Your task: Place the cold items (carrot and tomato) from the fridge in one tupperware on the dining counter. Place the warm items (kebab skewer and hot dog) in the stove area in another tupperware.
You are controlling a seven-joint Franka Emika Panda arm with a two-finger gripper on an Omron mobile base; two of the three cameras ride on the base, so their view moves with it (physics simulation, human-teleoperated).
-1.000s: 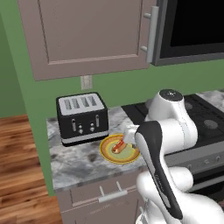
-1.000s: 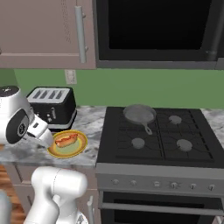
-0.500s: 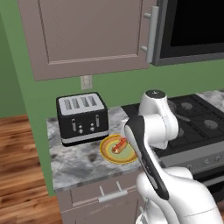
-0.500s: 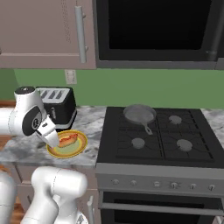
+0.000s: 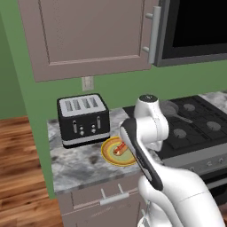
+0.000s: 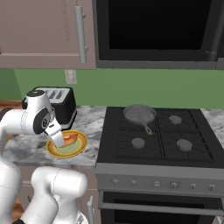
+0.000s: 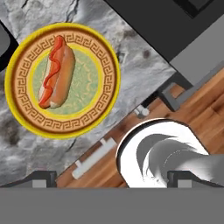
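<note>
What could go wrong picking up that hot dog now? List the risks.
1. The hot dog lies off to one side of the open gripper in the hand view, so a straight descent would likely miss it or catch the plate rim.
2. The plate sits close to the toaster; the arm's elbow may brush it.
3. The rounded bun could roll from the fingers.
</note>
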